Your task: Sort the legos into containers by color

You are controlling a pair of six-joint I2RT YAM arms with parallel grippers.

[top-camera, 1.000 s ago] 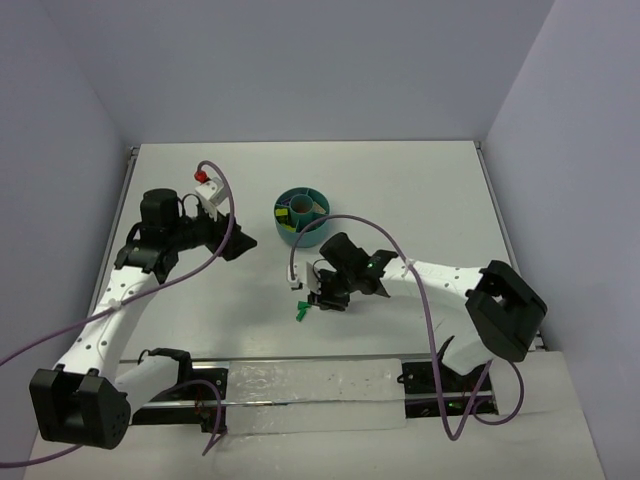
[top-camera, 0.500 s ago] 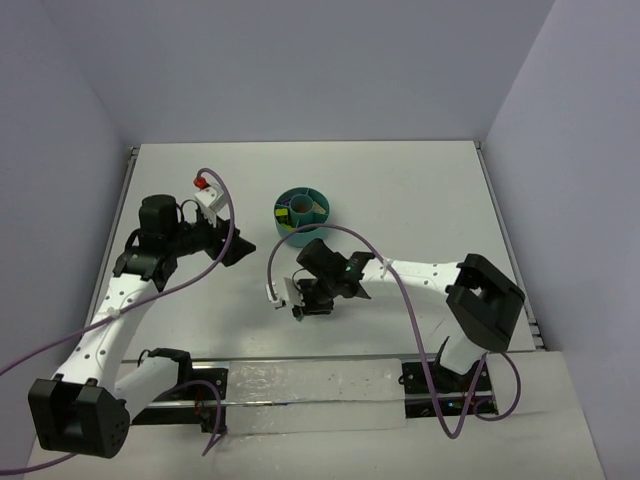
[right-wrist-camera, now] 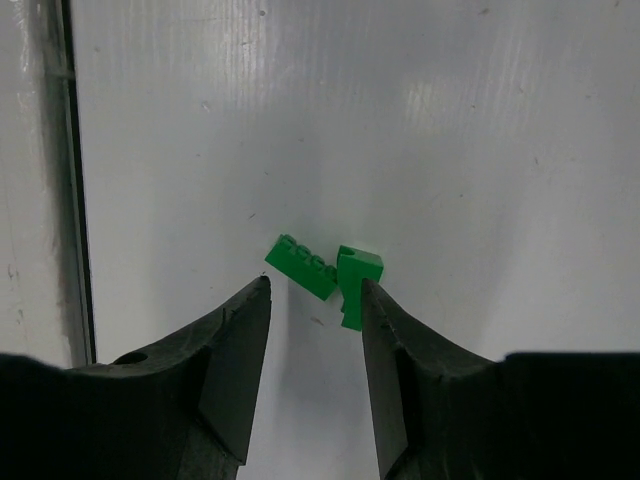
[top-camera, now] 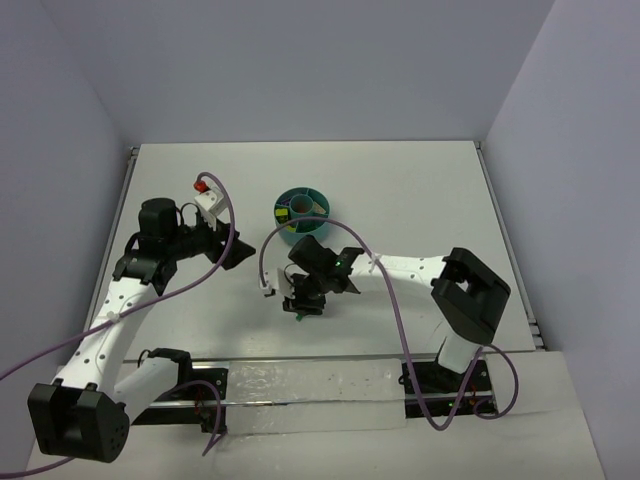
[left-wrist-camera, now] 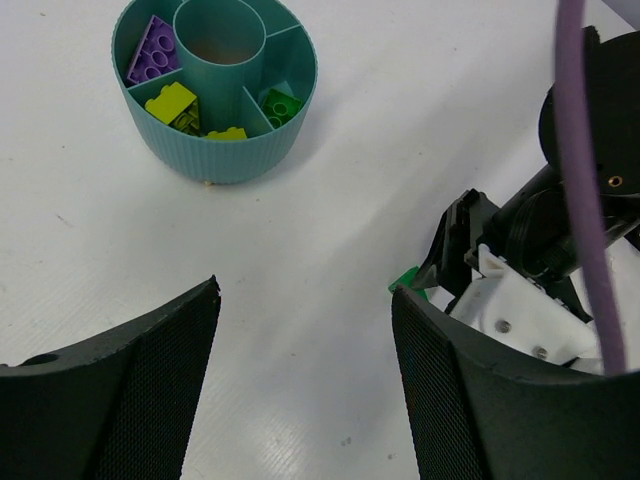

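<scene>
Hovering spread and empty, the right hand [right-wrist-camera: 313,295] hung over two green bricks [right-wrist-camera: 303,265] near the table's [right-wrist-camera: 450,120] near edge; I judged it must drop, pinch one, then reach the bowl [left-wrist-camera: 225,160].

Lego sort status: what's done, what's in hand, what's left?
Done: the teal bowl holds a purple brick, lime bricks and a green brick, each colour in its own compartment. In hand: nothing gripped; the right gripper is open at two green bricks on the table. Left: both of those. The left gripper is open and empty.
</scene>
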